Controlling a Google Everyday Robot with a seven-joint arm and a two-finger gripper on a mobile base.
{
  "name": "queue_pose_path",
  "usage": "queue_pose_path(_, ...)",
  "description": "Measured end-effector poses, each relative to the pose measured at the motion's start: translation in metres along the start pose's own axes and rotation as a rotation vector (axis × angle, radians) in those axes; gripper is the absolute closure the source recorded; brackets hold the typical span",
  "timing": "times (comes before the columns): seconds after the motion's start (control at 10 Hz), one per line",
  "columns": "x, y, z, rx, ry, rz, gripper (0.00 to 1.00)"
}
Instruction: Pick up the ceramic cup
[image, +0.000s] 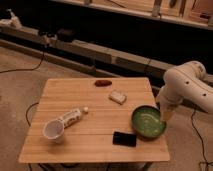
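Ceramic cup (53, 131), small, white, glossy, tapered w/ a wide round rim, sits at the front-left corner of the light wooden table (95, 100). A long white tube w/ cap (72, 117) lies just beside it, maybe touching; can't tell. Gripper (165, 115) hangs at the far right of the table, by the right rim of the wide green bowl (148, 121), well apart from the cup. Whether it's wide or narrow I can't tell; it seems to hold nothing.

Step in hand, as I judge it: approach, not yet begun in earnest. Nothing grasped, the whole table width lies between gripper and cup. Next move calls for a long reach left across the table, passing the bowl and the flat black rectangular object (124, 138) in front of it, then a descent onto the cup w/o nudging the tube.

Cup appears upright: mouth up, narrow base down, long axis approx vertical. A slight lean can't be ruled out.
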Motion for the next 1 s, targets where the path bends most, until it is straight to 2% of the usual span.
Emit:
queue_pose_path(0.2,-0.022,-0.009,-0.002,0.028,-0.059,-0.122,0.35)
queue_pose_path(0.4,-0.062,-0.011,-0.011,0.073,-0.162,-0.311,0.35)
queue_pose_path(0.6,-0.095,-0.007,-0.021,0.11,-0.248,-0.459,0.35)
queue_pose_path(0.8,-0.109,-0.004,-0.026,0.131,-0.285,-0.525,0.35)
queue_pose_path(1.0,-0.11,-0.004,-0.026,0.132,-0.287,-0.529,0.35)
